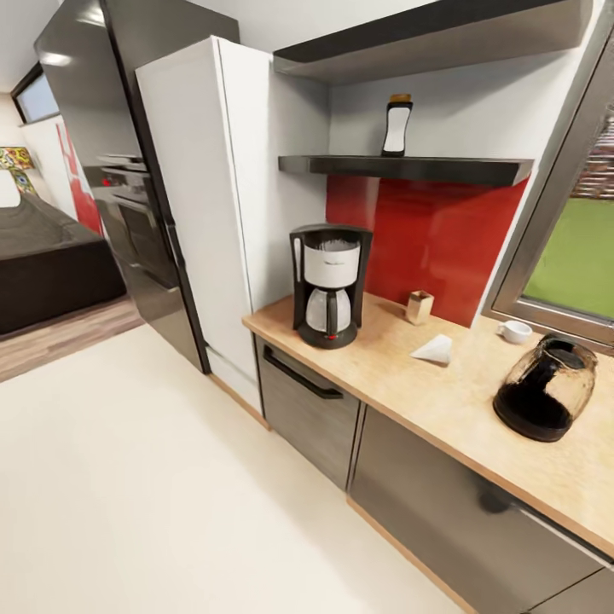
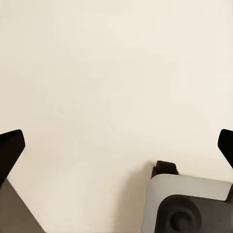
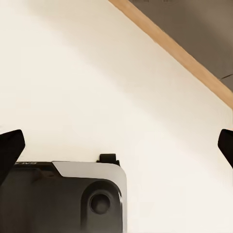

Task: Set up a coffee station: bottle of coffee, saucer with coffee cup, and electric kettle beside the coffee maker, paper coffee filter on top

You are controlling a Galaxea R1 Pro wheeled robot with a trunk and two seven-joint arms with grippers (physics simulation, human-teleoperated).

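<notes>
The coffee maker (image 1: 331, 286) stands upright at the left end of the countertop (image 1: 460, 409), close to the front edge and beside the white cabinet (image 1: 217, 205). To its right, near the red backsplash (image 1: 435, 243), sits a small tan box (image 1: 419, 307). The filter (image 1: 434, 349) lies on the worktop between the box and the kettle (image 1: 546, 388), apart from both. The kettle stands near the front edge toward the right. The cup (image 1: 514, 331) sits at the back edge by the window (image 1: 576, 256). The bottle (image 1: 396, 125) stands upright on the lower of 2 dark shelves (image 1: 409, 168).

The left gripper (image 2: 116, 145) hangs over cream floor (image 2: 107, 73), fingers spread wide. The right gripper (image 3: 116, 145) is also spread wide, above floor beside the cabinet plinth (image 3: 170, 48).
</notes>
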